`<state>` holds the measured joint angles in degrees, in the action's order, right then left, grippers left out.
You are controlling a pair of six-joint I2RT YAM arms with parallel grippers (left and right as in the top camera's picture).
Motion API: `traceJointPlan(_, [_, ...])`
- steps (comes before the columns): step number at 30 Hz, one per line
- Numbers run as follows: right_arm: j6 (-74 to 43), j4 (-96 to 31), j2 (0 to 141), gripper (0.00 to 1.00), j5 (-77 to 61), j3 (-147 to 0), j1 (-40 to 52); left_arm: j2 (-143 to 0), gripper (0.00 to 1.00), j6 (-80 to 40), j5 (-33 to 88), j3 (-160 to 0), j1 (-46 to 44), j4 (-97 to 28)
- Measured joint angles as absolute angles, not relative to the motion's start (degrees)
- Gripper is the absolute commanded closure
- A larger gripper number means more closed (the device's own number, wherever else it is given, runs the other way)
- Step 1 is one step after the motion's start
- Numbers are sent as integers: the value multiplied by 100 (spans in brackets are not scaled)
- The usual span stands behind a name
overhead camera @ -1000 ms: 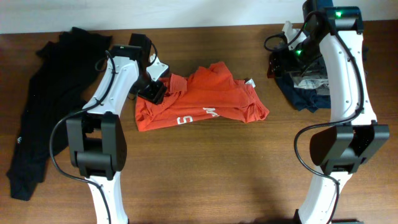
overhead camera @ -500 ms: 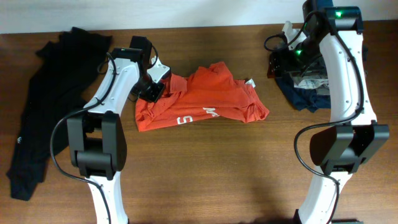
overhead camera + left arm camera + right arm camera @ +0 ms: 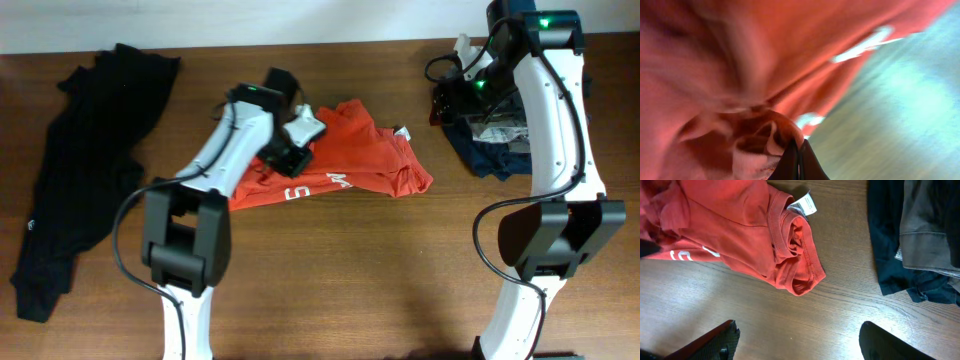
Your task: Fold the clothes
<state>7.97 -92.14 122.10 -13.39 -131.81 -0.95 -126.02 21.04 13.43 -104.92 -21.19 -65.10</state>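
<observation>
The orange-red T-shirt [image 3: 365,160] lies crumpled in the middle of the table, with white lettering along its front edge and a white neck label [image 3: 805,202] at its far right. My left gripper [image 3: 284,157] is shut on a bunch of the shirt's left side and holds it lifted over the shirt's body. In the left wrist view the closed fingertips [image 3: 800,155] pinch a fold of orange fabric. My right gripper [image 3: 797,342] hovers open over bare wood to the right of the shirt, with nothing in it. A black garment [image 3: 90,150] sprawls at the far left.
A heap of dark blue and grey clothes [image 3: 495,140] lies at the back right under the right arm, and it shows in the right wrist view as a pile [image 3: 920,235]. The wooden table [image 3: 330,270] runs on toward the front.
My left gripper has shut on the shirt's left edge and carried it to the right, so the left part now lies over the shirt. The right arm has stayed still.
</observation>
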Motion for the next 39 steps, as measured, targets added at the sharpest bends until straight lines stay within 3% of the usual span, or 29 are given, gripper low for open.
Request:
traceJointPlan(2, [794, -9214, 12210, 18, -1339, -13181, -95, -12602, 99, 2104, 1354, -10492, -2335, -6508])
traceJointPlan(3, [792, -9214, 12210, 18, -1339, -13181, -95, -12602, 93, 2104, 1343, -10492, -2429, -6510])
traceJointPlan(5, [799, -9216, 12210, 18, -1339, -13181, -95, -12602, 50, 2126, 1269, -10492, -2569, -6510])
traceJointPlan(6, [797, -9216, 12210, 18, -1339, -13181, -95, -12602, 41, 2110, 1234, -10492, -2609, -6510])
traceJointPlan(7, [797, -9216, 12210, 18, -1339, -13181, -95, -12602, 25, 2104, 1199, -10492, -2641, -6510])
traceJointPlan(11, [799, -9218, 12210, 18, -1339, -13181, -95, -12602, 6, 2102, 1129, -10492, -2648, -6508])
traceJointPlan(23, [819, -9135, 12210, 14, -1433, -13085, -95, -12613, 1, 1798, 1059, -11699, -2274, -7161])
traceJointPlan(31, [854, -7878, 12263, 14, -1623, -11522, -32, -12613, 1, 1181, 1050, -13240, -1444, -7430])
traceJointPlan(39, [875, -6475, 12307, 13, -1662, -10361, 320, -12613, 1, 1041, 1041, -13329, -860, -7649])
